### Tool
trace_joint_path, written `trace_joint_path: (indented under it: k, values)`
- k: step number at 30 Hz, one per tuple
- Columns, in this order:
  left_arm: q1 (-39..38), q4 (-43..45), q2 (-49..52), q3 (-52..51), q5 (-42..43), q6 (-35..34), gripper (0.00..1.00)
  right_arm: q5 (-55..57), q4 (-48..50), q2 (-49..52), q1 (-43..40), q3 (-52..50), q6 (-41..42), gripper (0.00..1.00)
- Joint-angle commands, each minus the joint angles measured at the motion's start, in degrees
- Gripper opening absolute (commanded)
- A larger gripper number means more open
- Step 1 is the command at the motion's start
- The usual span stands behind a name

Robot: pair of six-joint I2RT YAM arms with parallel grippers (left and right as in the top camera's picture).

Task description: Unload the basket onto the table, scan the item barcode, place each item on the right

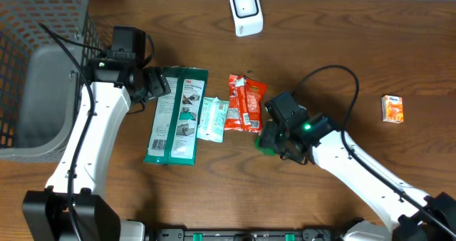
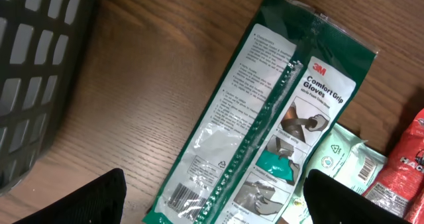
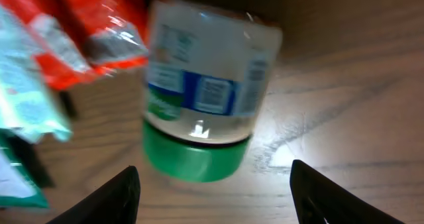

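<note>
A clear plastic bottle with a green cap (image 3: 205, 85) lies on its side just before the red foil snack packet (image 1: 244, 102). The right gripper (image 3: 213, 169) hovers above the bottle, jaws spread and clear of it. Left of the red packet lie a pale mint sachet (image 1: 212, 118) and a long green glove packet (image 1: 177, 116), with the left gripper (image 2: 215, 177) held wide apart above it. Beyond the red packet stands a white scanner (image 1: 246, 11).

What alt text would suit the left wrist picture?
A green and white plastic pack of 3M Comfort Grip Gloves lies flat on a brown wooden table, ahead of the open black left gripper. A dark grey slotted basket stands left; a pale green packet and a red packet poke in right.
</note>
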Motion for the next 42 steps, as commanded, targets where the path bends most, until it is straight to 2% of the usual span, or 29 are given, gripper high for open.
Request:
trace_joint_path:
  k: [1, 6, 12, 19, 21, 26, 32, 37, 42]
  values:
    - [0.2, -0.2, -0.2, 1.0, -0.7, 0.3, 0.86, -0.7, 4.3, -0.1, 0.2, -4.0, 1.0, 0.70]
    - [0.2, -0.2, -0.2, 1.0, -0.7, 0.3, 0.86, 0.2, 6.2, -0.1, 0.5, -5.8, 1.0, 0.69]
    - [0.2, -0.2, -0.2, 1.0, -0.7, 0.3, 0.86, 7.7, 5.6, -0.1, 0.4, -6.3, 0.9, 0.66]
    - [0.2, -0.2, -0.2, 1.0, -0.7, 0.3, 0.86, 10.8, 5.6, -0.1, 0.3, -6.3, -5.2, 0.66]
    - [0.2, -0.2, -0.2, 1.0, -0.7, 0.3, 0.86, 11.3, 5.7, -0.1, 0.3, -6.3, -7.8, 0.68]
    - [0.2, -0.2, -0.2, 1.0, -0.7, 0.3, 0.86, 12.6, 5.5, -0.2, 0.3, -6.1, -21.6, 0.73]
    - [0.2, -0.2, -0.2, 1.0, -0.7, 0.3, 0.86, 7.1, 0.8, -0.8, 0.0, -0.7, -33.2, 0.76]
    - [0.2, -0.2, -0.2, 1.0, -0.7, 0.3, 0.86, 5.8, -4.0, -0.8, -0.3, 4.1, -39.2, 0.81]
    - [0.2, -0.2, -0.2, 1.0, -0.7, 0.3, 0.86, 8.4, -4.0, -0.4, -0.3, 2.8, -40.7, 0.82]
